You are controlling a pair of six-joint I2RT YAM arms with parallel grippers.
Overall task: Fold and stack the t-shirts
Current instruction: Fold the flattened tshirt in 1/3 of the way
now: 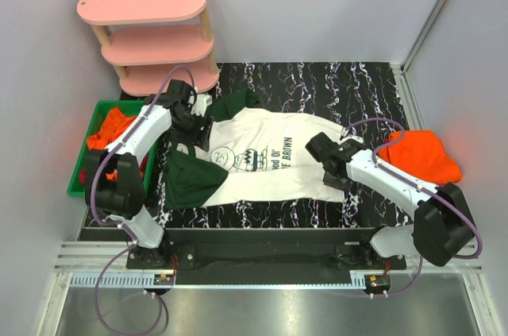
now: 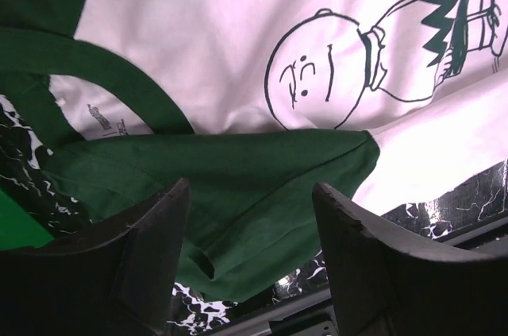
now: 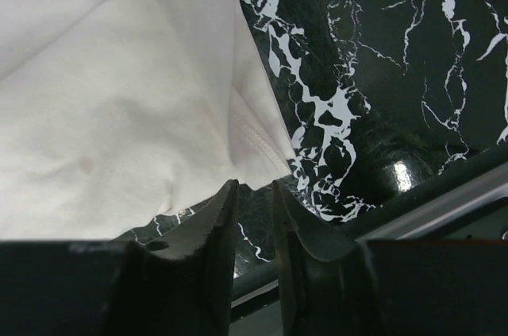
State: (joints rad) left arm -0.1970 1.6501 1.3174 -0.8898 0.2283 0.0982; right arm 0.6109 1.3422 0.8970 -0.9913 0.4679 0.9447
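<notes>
Right fingers (image 3: 213,229) nearly closed; t-shirt (image 3: 119,113) hem grip unclear.

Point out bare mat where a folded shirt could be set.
Widest bare mat: the far strip between white shirt and back wall, right of the shelf. Thin strip along the near edge. Crowded: left by bin; right by orange shirt.

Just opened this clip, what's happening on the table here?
A two-armed robot is working on a white t-shirt with dark green sleeves and a cartoon print, partly folded on the black marbled table. The left gripper hovers open over a green sleeve; the right gripper sits nearly closed at the hem corner, grip unclear. A bright orange t-shirt lies to the right; more orange cloth sits in a green bin at left.
</notes>
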